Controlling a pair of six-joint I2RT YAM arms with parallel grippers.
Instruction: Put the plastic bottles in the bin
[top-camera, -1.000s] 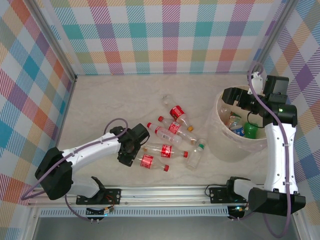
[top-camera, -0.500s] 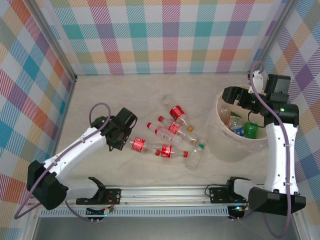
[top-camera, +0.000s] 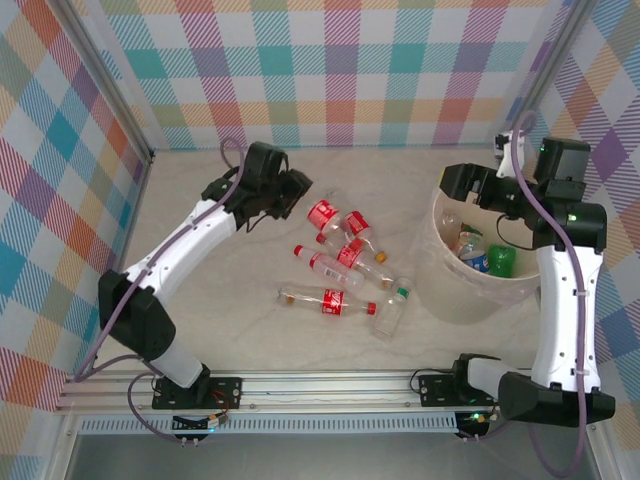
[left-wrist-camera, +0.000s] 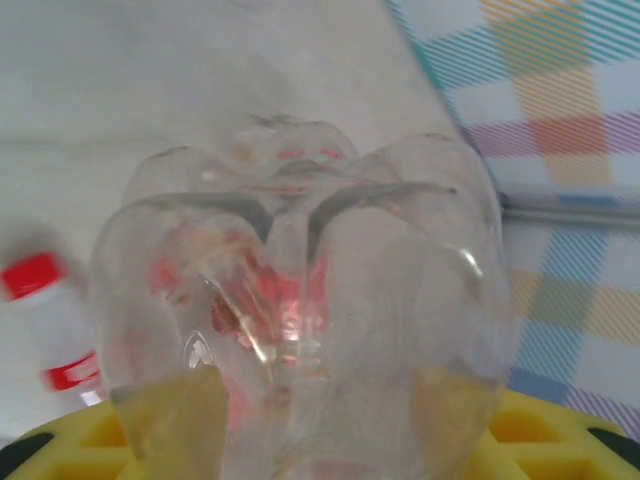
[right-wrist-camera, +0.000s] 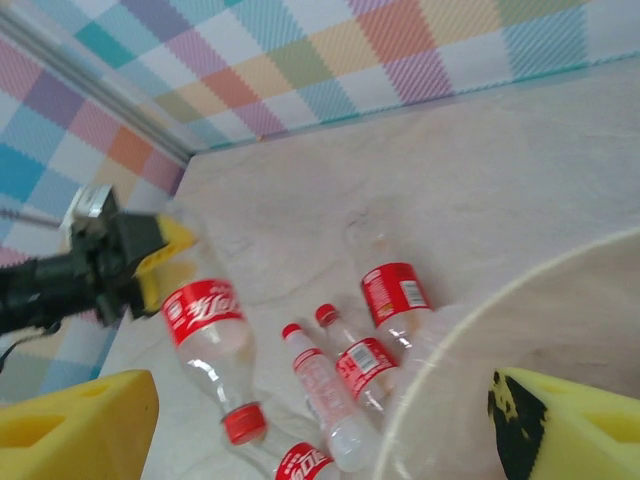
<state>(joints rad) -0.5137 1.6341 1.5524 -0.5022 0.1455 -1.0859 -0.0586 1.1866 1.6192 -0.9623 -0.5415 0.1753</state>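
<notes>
Lifted farther back, bottle sits clamped in left tool

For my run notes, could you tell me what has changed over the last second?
The left claw took hold of a red-labelled bottle at the pile's near edge, lifted it and swung it toward the far wall. The right claw stayed open at the rim of the bin; the other bottles kept their places.
</notes>
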